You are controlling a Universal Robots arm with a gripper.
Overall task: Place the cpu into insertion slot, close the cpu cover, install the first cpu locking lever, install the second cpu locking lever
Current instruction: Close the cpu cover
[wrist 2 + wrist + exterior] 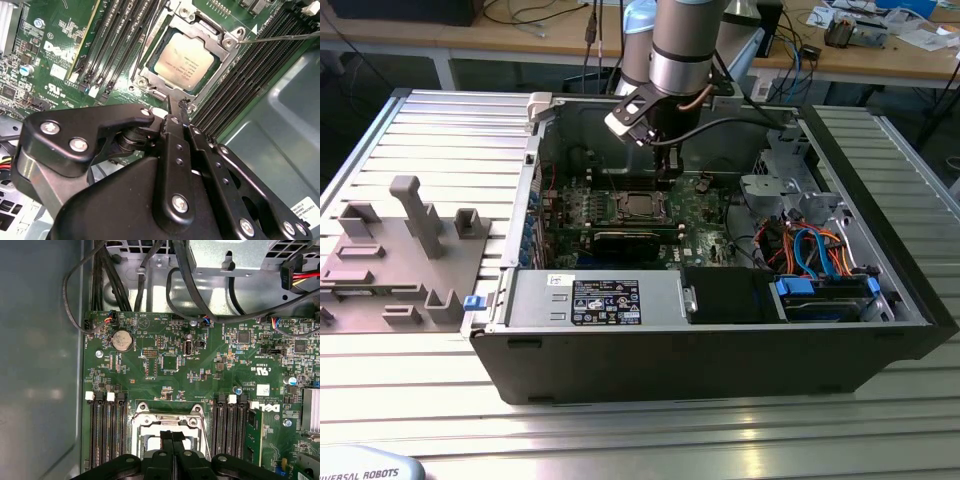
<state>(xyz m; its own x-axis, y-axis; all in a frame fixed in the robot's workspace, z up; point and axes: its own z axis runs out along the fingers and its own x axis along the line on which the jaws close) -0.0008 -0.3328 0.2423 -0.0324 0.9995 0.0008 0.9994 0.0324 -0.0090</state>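
Poised at the far edge of the closed cpu cover (220, 52) with gripper (177, 106) pinched shut, empty, seemingly for pushing, not grasping.

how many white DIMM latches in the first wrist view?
4 white latches: two on one side of the insertion slot, two on the other. Far-end latches may be hidden behind the gripper.
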